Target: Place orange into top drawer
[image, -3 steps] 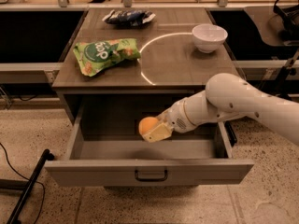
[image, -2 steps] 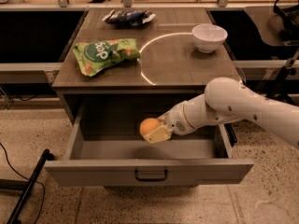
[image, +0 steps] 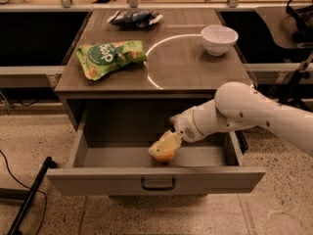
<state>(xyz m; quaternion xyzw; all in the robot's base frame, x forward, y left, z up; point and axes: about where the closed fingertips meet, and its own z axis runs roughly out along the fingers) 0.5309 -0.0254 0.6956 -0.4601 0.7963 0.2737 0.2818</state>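
Note:
The top drawer [image: 156, 179] is pulled open, with a flat grey front and a dark handle at its centre. My gripper [image: 164, 148] reaches down into the drawer from the right on a white arm. It is open over the orange [image: 165, 155], which sits low at the drawer floor near the middle. The pale fingers [image: 167, 142] cover the top of the fruit, so only its lower part shows.
On the cabinet top lie a green snack bag [image: 108, 57] at the left, a white bowl [image: 219, 39] at the right and a dark blue packet [image: 135, 17] at the back. A black stand leg [image: 29, 199] lies on the floor at the left.
The gripper has opened, and the orange has gone deeper into the drawer, down toward its floor and slightly forward. The arm stayed at the same height.

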